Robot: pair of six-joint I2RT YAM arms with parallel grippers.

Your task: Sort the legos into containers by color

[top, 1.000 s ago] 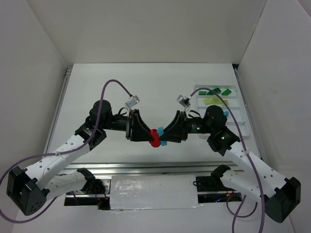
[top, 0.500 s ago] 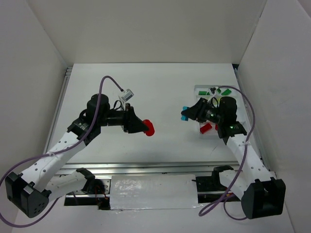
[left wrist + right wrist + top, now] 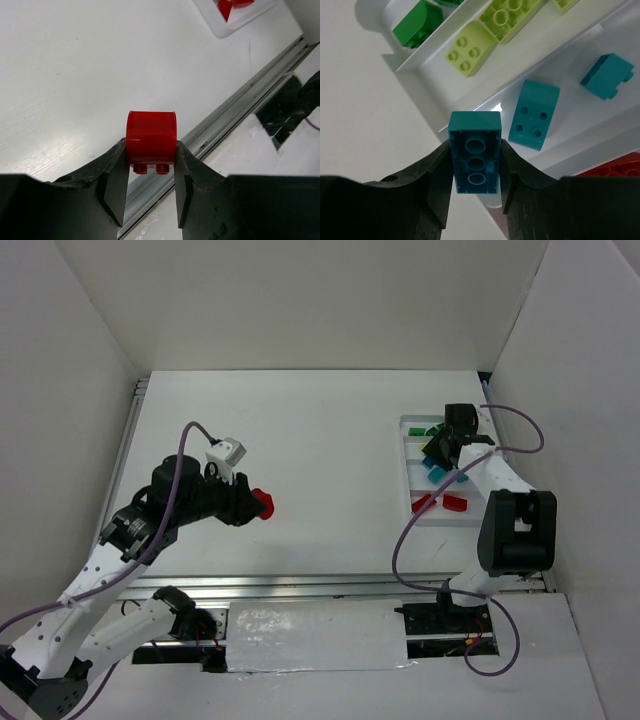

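My left gripper [image 3: 262, 503] hangs over the table's left middle, shut on a red lego [image 3: 151, 137] with a rounded top, a smooth side facing the camera. My right gripper [image 3: 436, 452] is over the white tray [image 3: 408, 475] at the right, shut on a cyan lego [image 3: 475, 152] held hollow side up above the tray's left edge. Below it the containers hold a dark green lego [image 3: 417, 24], yellow-green legos [image 3: 469, 50] and two cyan legos [image 3: 534, 115]. Red legos [image 3: 423, 503] lie in the nearest compartment.
A metal rail [image 3: 235, 107] runs along the table's front edge, below my left gripper. White walls stand on both sides and at the back. The tray [image 3: 225, 31] shows at the top right of the left wrist view.
The two grippers met at the table's middle with the red and cyan legos together. They have pulled apart: left moved left with the red one, right swung to the tray with the cyan one.
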